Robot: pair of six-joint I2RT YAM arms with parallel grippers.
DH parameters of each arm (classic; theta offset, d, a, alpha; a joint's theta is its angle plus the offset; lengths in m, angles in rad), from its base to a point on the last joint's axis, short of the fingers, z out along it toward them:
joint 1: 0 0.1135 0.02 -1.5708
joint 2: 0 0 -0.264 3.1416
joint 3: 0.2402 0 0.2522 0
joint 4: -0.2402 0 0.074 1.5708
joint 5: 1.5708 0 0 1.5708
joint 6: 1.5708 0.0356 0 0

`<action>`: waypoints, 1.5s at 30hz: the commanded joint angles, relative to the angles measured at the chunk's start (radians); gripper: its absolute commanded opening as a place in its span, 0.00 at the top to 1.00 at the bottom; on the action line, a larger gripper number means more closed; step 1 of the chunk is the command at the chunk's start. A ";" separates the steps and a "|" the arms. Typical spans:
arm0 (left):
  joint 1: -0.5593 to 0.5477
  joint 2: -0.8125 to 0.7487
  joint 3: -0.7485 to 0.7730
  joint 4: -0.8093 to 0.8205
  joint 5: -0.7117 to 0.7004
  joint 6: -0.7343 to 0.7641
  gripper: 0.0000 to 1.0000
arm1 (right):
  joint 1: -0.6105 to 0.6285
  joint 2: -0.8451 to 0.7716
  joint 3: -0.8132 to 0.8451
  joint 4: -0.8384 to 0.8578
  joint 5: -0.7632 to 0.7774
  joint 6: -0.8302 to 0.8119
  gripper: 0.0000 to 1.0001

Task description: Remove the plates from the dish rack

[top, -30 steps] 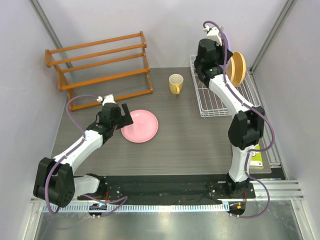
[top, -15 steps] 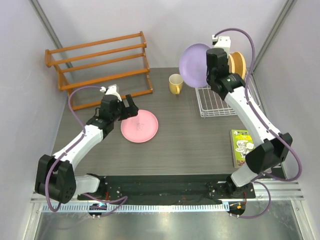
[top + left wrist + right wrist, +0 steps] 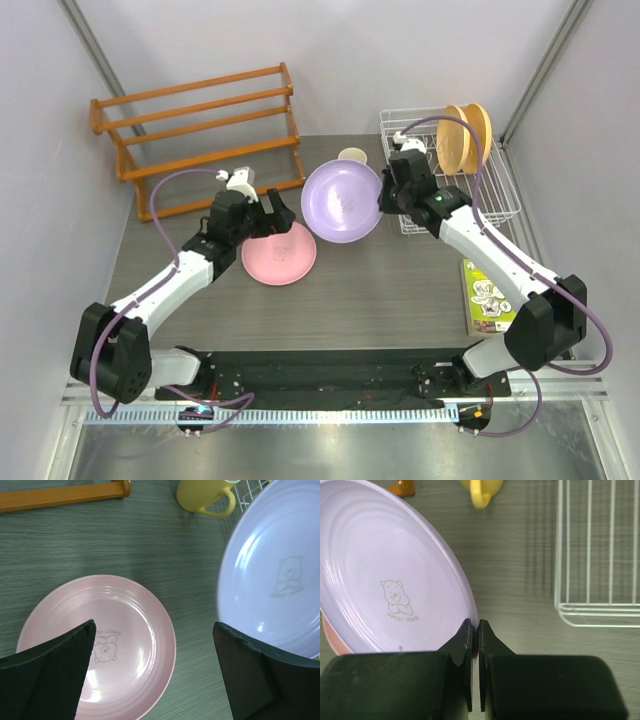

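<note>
Two orange plates [image 3: 463,140] stand upright side by side at the far end of the rack [image 3: 500,195], and the pink plate [image 3: 279,253] lies flat on the table [image 3: 380,290]. The right gripper [image 3: 474,630] pinches the rim of the lilac plate [image 3: 343,200], holding it tilted above the table between the rack and the pink plate, just before the mug [image 3: 352,156]. The left gripper [image 3: 272,215] hangs spread wide over the pink plate's far edge, holding nothing.

Two white-shelled arms [image 3: 165,285], black joints, looping purple cables [image 3: 185,173].
</note>
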 commanded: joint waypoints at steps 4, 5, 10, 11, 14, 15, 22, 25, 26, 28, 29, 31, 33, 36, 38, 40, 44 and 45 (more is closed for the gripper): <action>-0.048 0.006 -0.020 0.118 0.012 0.000 0.01 | 0.039 -0.061 -0.048 0.119 -0.084 0.095 0.99; -0.051 0.010 -0.022 0.124 0.010 0.002 0.00 | 0.040 -0.060 -0.053 0.123 -0.094 0.103 0.99; -0.070 0.030 -0.025 0.145 0.012 0.002 0.20 | 0.046 -0.063 -0.080 0.162 -0.151 0.149 0.99; -0.071 0.030 -0.023 0.145 0.012 0.003 0.32 | 0.046 -0.063 -0.082 0.165 -0.160 0.152 0.99; -0.074 0.032 -0.023 0.135 0.000 0.003 0.78 | 0.046 -0.067 -0.091 0.175 -0.168 0.158 0.99; -0.074 0.032 -0.023 0.132 -0.005 0.003 0.93 | 0.048 -0.067 -0.094 0.177 -0.170 0.158 0.99; -0.076 0.027 -0.019 0.087 -0.060 0.011 1.00 | 0.048 -0.072 -0.106 0.182 -0.147 0.155 0.64; -0.076 0.007 -0.028 0.063 -0.107 0.023 1.00 | 0.048 -0.076 -0.114 0.179 -0.111 0.146 0.48; -0.076 0.000 -0.030 0.040 -0.126 0.025 1.00 | 0.048 -0.075 -0.113 0.174 -0.101 0.137 0.38; -0.076 -0.019 -0.033 0.004 -0.169 0.034 1.00 | 0.046 -0.078 -0.117 0.165 -0.070 0.132 0.36; -0.076 -0.025 -0.036 -0.008 -0.181 0.037 1.00 | 0.046 -0.081 -0.117 0.163 -0.059 0.123 0.35; -0.074 -0.042 -0.031 -0.067 -0.239 0.038 1.00 | 0.046 -0.083 -0.119 0.155 -0.033 0.117 0.33; -0.071 -0.052 -0.028 -0.098 -0.270 0.038 1.00 | 0.045 -0.077 -0.117 0.145 -0.024 0.105 0.33; -0.061 -0.051 -0.027 -0.155 -0.315 0.025 1.00 | 0.045 -0.067 -0.117 0.140 -0.012 0.095 0.33; -0.047 -0.048 -0.031 -0.172 -0.329 0.017 1.00 | 0.045 -0.061 -0.117 0.139 -0.009 0.092 0.33; -0.038 -0.045 -0.039 -0.189 -0.341 0.009 1.00 | 0.043 -0.052 -0.119 0.139 -0.007 0.088 0.33; -0.001 -0.037 -0.050 -0.217 -0.341 -0.005 1.00 | 0.040 -0.041 -0.122 0.137 -0.001 0.082 0.33; 0.004 -0.037 -0.051 -0.230 -0.344 -0.009 1.00 | 0.039 -0.040 -0.122 0.137 -0.002 0.080 0.33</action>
